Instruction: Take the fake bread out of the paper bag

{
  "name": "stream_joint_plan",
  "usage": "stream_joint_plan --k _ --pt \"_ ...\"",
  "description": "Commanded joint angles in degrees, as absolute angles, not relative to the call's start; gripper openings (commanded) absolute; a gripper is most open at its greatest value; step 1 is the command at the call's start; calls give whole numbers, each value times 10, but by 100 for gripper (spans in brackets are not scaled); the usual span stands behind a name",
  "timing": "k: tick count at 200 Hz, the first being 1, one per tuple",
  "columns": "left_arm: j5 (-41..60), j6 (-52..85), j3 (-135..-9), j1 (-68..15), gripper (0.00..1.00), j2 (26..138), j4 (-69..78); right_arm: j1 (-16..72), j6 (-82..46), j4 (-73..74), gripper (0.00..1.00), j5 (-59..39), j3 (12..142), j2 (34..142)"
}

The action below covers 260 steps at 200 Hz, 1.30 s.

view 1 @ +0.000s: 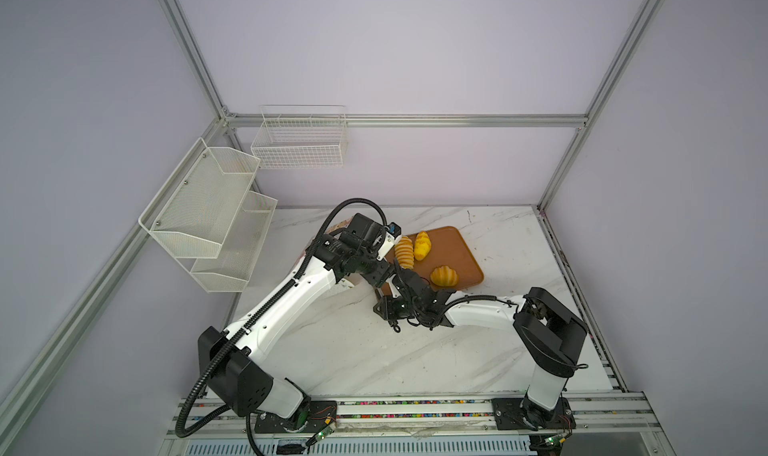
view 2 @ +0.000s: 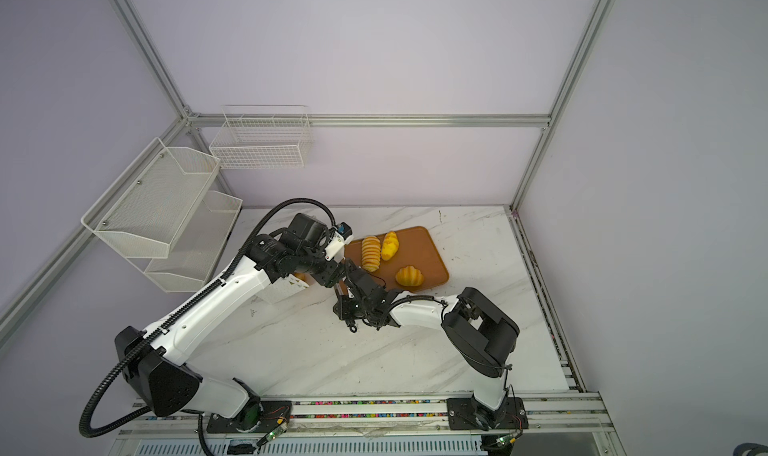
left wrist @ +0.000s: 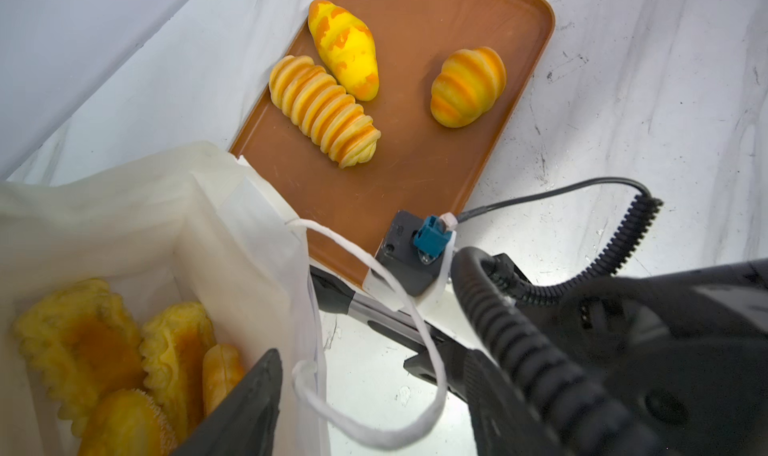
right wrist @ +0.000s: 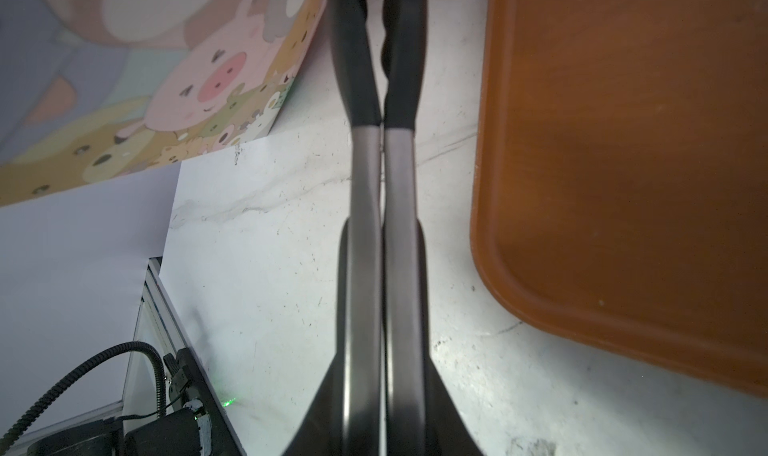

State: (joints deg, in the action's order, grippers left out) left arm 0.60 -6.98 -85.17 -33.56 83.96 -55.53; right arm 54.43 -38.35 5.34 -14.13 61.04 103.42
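The white paper bag [left wrist: 166, 208] stands open beside the orange-brown tray [left wrist: 436, 175]. Several pieces of fake bread [left wrist: 83, 341] lie at its bottom. On the tray rest a ridged long roll [left wrist: 324, 110], a yellow roll [left wrist: 345, 48] and a striped bun [left wrist: 467, 86]. My left gripper [left wrist: 370, 375] is open and straddles the bag's wall, one finger inside and one outside; the cord handle [left wrist: 415, 425] hangs between them. My right gripper [right wrist: 382, 391] is shut on metal tongs [right wrist: 382, 225]. The tongs' black tips are squeezed together between the printed bag [right wrist: 187, 79] and the tray.
A wire basket [view 1: 299, 142] and a two-tier mesh shelf [view 1: 212, 212] hang on the left and back walls. The marble table [view 1: 374, 350] is bounded by aluminium frame posts. Both arms cross near the tray's near-left corner.
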Motion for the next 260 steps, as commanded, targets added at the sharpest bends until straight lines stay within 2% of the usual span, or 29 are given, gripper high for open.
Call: stream_joint_plan --k 1,82,94,121,143,209,260 --pt "4 -56 -900 -343 71 816 -572 549 -390 63 0 -129 609 1024" --pt "23 -63 -943 -355 71 715 -593 548 -392 45 0 -114 620 1027" --pt "-30 -58 -951 -355 71 699 -604 549 -393 43 0 -113 620 1028" --pt "-233 -37 -957 -340 75 682 -650 549 -392 39 0 -112 622 1026" --pt "-287 -54 -938 -312 79 697 -686 549 -381 30 0 -111 629 1025" --pt "-274 -110 -868 -290 79 732 -588 549 -372 13 0 -100 633 1018" --pt "-247 -119 -851 -263 67 775 -561 549 -370 8 0 -98 632 1012"
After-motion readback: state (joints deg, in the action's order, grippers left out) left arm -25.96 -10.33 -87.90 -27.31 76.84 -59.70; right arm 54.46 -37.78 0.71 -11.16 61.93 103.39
